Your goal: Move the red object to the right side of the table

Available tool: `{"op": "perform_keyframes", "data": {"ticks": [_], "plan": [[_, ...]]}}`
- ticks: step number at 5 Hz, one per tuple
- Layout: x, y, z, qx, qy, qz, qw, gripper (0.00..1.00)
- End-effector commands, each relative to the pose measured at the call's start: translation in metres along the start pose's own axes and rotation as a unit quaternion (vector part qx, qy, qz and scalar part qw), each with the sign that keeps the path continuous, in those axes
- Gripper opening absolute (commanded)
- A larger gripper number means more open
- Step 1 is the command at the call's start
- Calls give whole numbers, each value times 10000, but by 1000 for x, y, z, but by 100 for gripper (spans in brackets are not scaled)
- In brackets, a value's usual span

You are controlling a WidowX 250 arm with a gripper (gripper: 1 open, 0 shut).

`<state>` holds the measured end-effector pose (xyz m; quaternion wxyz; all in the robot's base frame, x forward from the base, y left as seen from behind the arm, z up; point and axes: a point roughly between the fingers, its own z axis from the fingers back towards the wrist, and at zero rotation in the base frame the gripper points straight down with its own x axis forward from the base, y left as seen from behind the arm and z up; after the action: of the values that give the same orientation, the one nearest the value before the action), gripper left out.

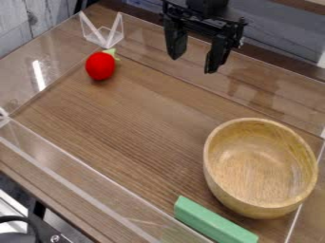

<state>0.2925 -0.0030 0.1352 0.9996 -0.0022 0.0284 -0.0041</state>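
Nearest the lens, a flat green block (215,220) lies at the table's (127,123) front edge, just beside a wooden bowl (260,167) that sits on the right. Well apart from both, the small red toy fruit (102,65) with its green leafy top rests at the far left, close to the clear acrylic wall (38,152). To its right, the black gripper (197,47) hangs pointing down, jaws spread wide and holding nothing.
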Motion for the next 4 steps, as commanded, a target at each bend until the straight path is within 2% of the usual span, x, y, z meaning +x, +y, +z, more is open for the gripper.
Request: {"op": "perform_keyframes", "data": {"ticks": [1, 3, 4], "plan": [[-2, 15, -9, 9, 100, 110, 9999, 100], [10, 104, -7, 194, -68, -85, 9998, 100], [5, 142, -20, 289, -92, -167, 9994, 100]]}}
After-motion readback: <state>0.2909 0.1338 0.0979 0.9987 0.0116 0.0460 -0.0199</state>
